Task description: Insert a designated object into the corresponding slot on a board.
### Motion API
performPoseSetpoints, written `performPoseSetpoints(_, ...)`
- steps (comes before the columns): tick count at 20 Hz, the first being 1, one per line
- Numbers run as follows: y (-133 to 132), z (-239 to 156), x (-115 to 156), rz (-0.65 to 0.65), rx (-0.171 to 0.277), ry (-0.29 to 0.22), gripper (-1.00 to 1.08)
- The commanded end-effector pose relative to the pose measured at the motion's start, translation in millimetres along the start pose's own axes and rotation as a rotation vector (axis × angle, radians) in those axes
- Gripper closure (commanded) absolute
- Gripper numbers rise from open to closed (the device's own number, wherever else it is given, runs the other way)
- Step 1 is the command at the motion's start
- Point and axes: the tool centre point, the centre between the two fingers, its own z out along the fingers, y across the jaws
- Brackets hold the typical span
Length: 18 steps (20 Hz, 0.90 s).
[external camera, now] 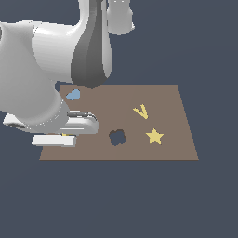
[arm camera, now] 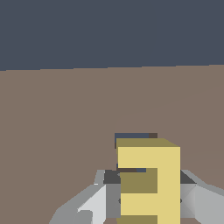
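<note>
Closest to the wrist camera, the small flat yellow E-shaped piece (arm camera: pixel 148 181) sits pinched between the grey fingers (arm camera: pixel 94 203) of the gripper (arm camera: pixel 146 197), one finger against each side of it. Just beyond the piece a dark cutout (arm camera: pixel 131 136) shows in the flat brown rectangular board (arm camera: pixel 65 122), mostly hidden behind the piece, so its shape cannot be told. In the exterior view the gripper (external camera: pixel 65 137) hangs low over the board (external camera: pixel 176 148) near its corner at the exterior view's left, with only a sliver of yellow (external camera: pixel 66 135) showing. Farther along the board lie a dark lobed hole (external camera: pixel 117 137), a yellow star (external camera: pixel 154 136), a yellow V (external camera: pixel 141 111) and a pale blue piece (external camera: pixel 73 95)
</note>
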Motion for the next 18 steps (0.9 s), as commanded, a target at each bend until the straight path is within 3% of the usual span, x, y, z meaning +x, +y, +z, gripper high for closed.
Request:
performPoseSetpoints(1,0.0,0.0,0.0,0.000,0.000,0.000,1.08)
performPoseSetpoints(8,-0.4,9.9,0.8,-0.006,-0.001,0.000,1.08)
performPoseSetpoints(9,-0.4,9.9,0.8,-0.006,-0.001,0.000,-0.92)
performPoseSetpoints(18,-0.4,9.9,0.8,-0.006,-0.001,0.000,-0.92)
